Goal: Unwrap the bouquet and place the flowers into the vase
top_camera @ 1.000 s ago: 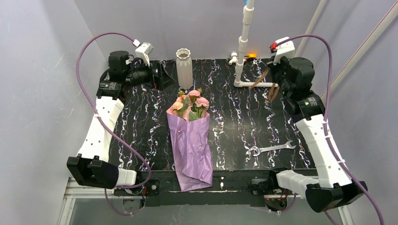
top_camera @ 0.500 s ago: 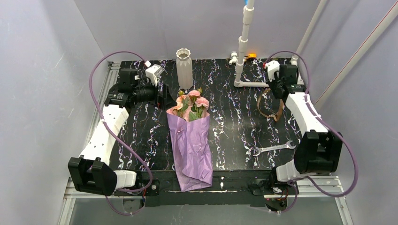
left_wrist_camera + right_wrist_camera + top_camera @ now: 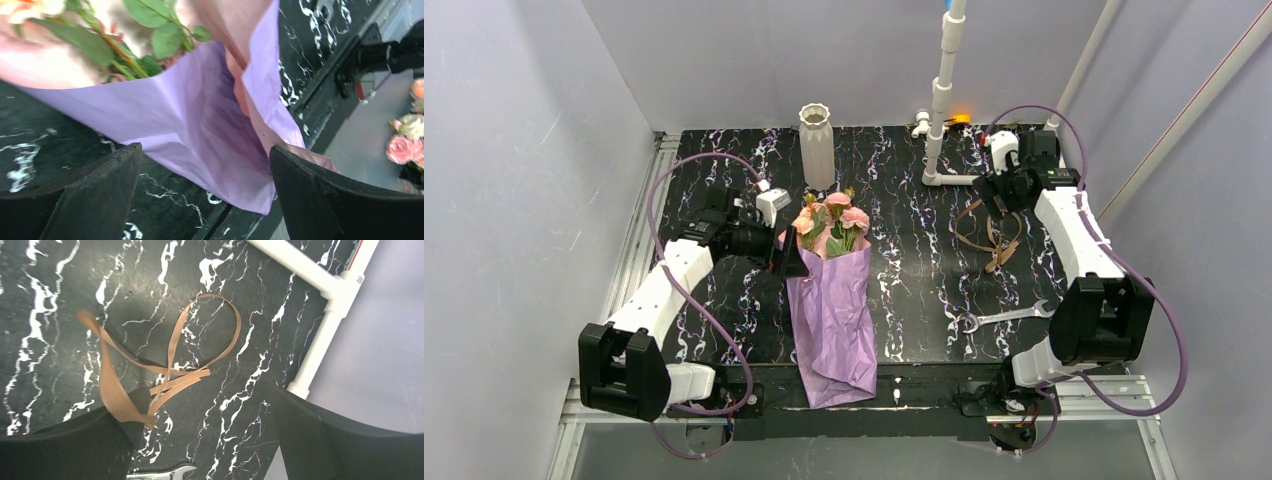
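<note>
Left wrist view: L gripper [image 3: 204, 150] fingers wide apart, nothing clamped; both tips low over the tabletop.
Between L fingers: crinkly purple paper of the bouquet [image 3: 190, 125] fills the gap just beyond the tips; pink inner side and green leaves show at top.
L gripper in top view: at the bouquet's [image 3: 829, 300] left edge, by the paper's upper rim; touching paper or not, can't tell.
R gripper [image 3: 207, 390]: fingers wide apart, gripping nothing.
Thin tan-gold ribbon [image 3: 111, 390]: loose, looped, lying on the tabletop under the R gripper; one end overlaps a finger tip in the wrist view, contact can't tell.
Ribbon in top view: [image 3: 997, 252] right side of table, well apart from the bouquet.
Bouquet: lies flat mid-table, lengthwise; paper wrapped round the stems, tail end at the near edge.
Pink and peach flowers [image 3: 834, 215]: heads stick out of the paper's far end, pointing at the vase.
Tall slim white ribbed vase [image 3: 816, 148]: upright at far edge, just beyond the flower heads, nothing in it.
Silver open-end wrench [image 3: 1004, 316]: flat on the table, near-right.
White plastic pipe [image 3: 939, 110]: upright far-right, foot beside the R gripper.
Black white-veined marble-look table [image 3: 914, 270]: carries all of it.
</note>
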